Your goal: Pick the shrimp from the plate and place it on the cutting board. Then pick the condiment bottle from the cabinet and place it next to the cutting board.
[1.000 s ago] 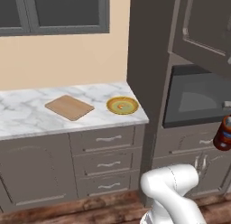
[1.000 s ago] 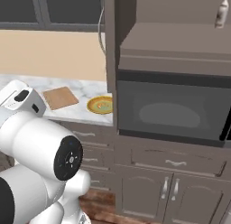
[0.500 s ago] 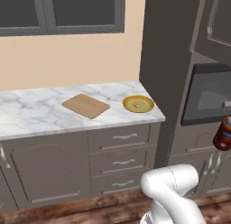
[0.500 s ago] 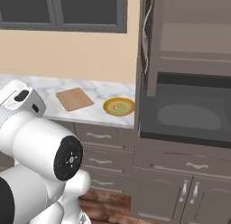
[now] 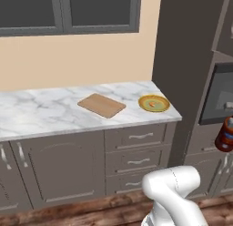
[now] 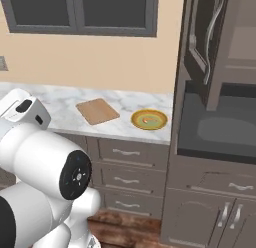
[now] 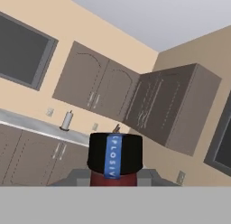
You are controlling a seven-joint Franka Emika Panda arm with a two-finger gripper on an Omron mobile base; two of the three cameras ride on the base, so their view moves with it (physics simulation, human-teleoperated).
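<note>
Base has driven left since a second ago: cutting board (image 5: pixel 101 105) and plate (image 5: pixel 154 103) now sit mid-frame. Our claw (image 7: pixel 115 184) grips the condiment bottle (image 7: pixel 114 159), cap just ahead of it. Shrimp (image 5: pixel 157 104) on plate, so that step looks undone.

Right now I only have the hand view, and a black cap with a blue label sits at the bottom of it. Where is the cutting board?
Observer: In the left base view the cutting board lies flat on the marble counter, left of the plate and apart from it.
Operator: Is the board free?
Observer: Nothing lies on it. The small orange shrimp sits on the plate.
Operator: And where is the bottle?
Observer: The condiment bottle hangs in the air at the right edge of that view, in front of the oven, off to the plate's right.
</note>
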